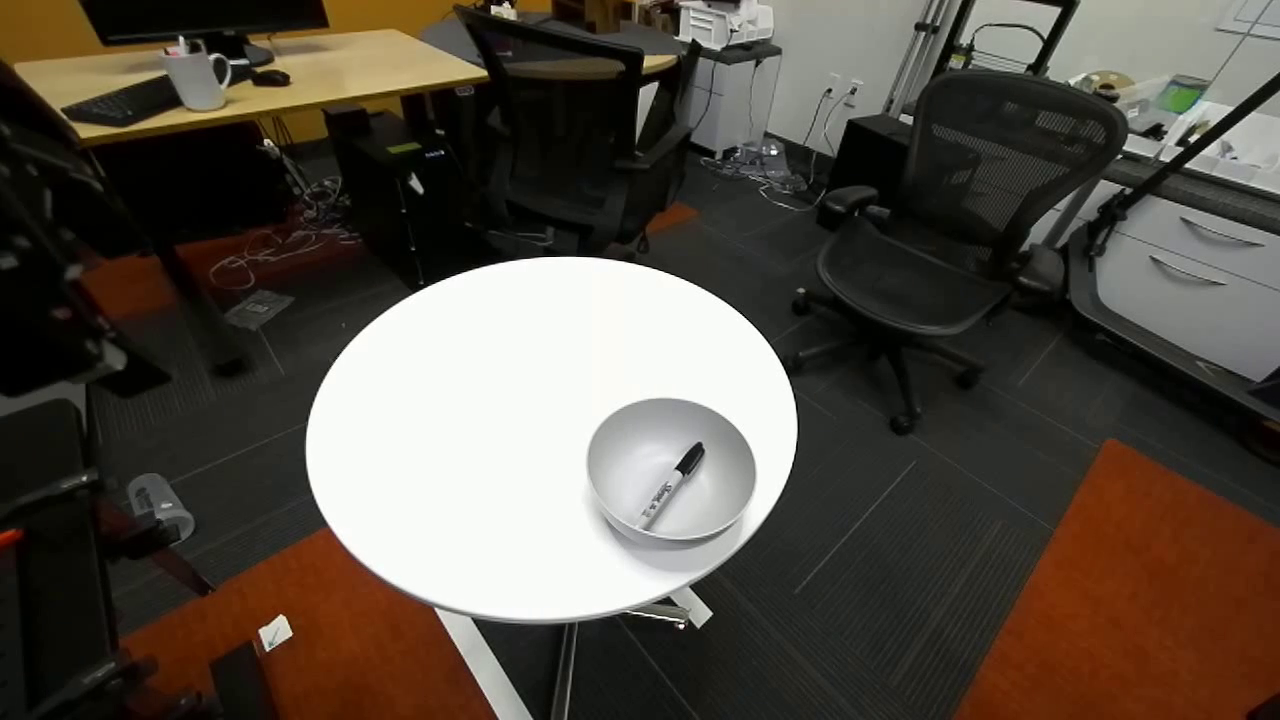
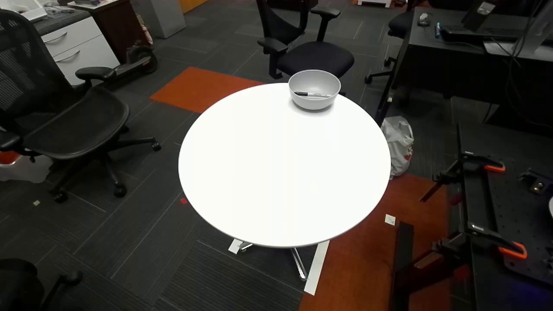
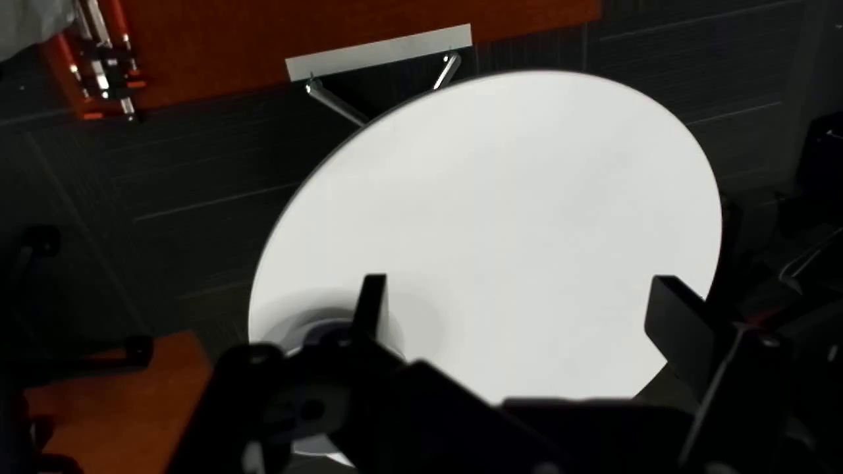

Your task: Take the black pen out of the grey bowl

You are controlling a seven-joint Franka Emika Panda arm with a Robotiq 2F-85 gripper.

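Observation:
The grey bowl (image 1: 622, 450) stands near the edge of the round white table; it also shows in an exterior view (image 2: 314, 104). The black pen (image 1: 672, 485), a marker with a black cap and a pale lettered barrel, lies inside the bowl, slanted against its wall. The pen also shows in an exterior view (image 2: 312, 94). In the wrist view my gripper (image 3: 520, 289) is open with nothing between its fingers, above the table. Its left finger and linkage cover most of the bowl, whose dim edge (image 3: 316, 322) shows beside it. The pen is hidden there. Neither exterior view clearly shows the gripper.
The round white table (image 1: 480, 420) carries the bowl near its edge. Office chairs (image 1: 930, 220) stand around it, and a wooden desk (image 1: 370, 70) is farther back. A black bench with orange-tipped clamps (image 2: 514, 250) is beside the table. A plastic bag (image 2: 397, 144) lies on the floor.

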